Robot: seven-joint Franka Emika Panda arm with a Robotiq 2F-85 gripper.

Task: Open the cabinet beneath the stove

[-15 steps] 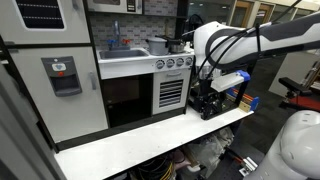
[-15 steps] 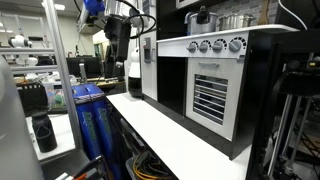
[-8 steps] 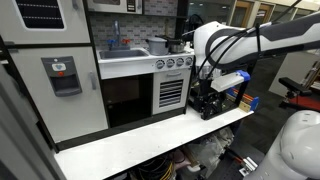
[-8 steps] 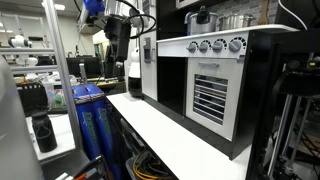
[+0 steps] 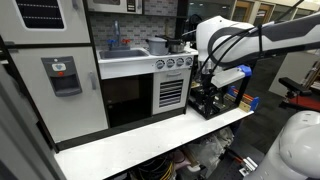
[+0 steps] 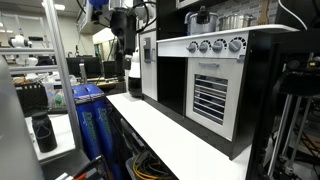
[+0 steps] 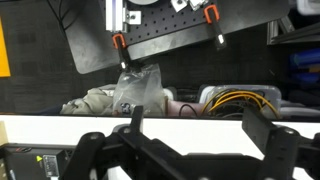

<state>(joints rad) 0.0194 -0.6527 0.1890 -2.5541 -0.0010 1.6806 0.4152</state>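
Note:
The stove (image 5: pixel 172 62) is a white toy cooktop with a strip of round silver knobs; it also shows in an exterior view (image 6: pixel 215 45). Beneath it the cabinet (image 5: pixel 172 92) has a white-framed door with grey slats, which looks shut in both exterior views (image 6: pixel 210 97). My gripper (image 5: pixel 208 100) hangs well above the white tabletop, to the side of the toy kitchen and apart from the door. In the wrist view the gripper (image 7: pixel 193 112) is open and empty, with the table edge between its fingers (image 7: pixel 135 120).
A wide dark doorless recess (image 5: pixel 125 100) sits beside the cabinet, and a tall grey fridge door with dispenser (image 5: pixel 62 75) beyond it. The white tabletop (image 5: pixel 140 145) runs along the front. Cables and bins (image 7: pixel 235 100) lie below the table edge.
The arm and gripper have shifted slightly up and sideways beside the kitchen. The cabinet door has not moved.

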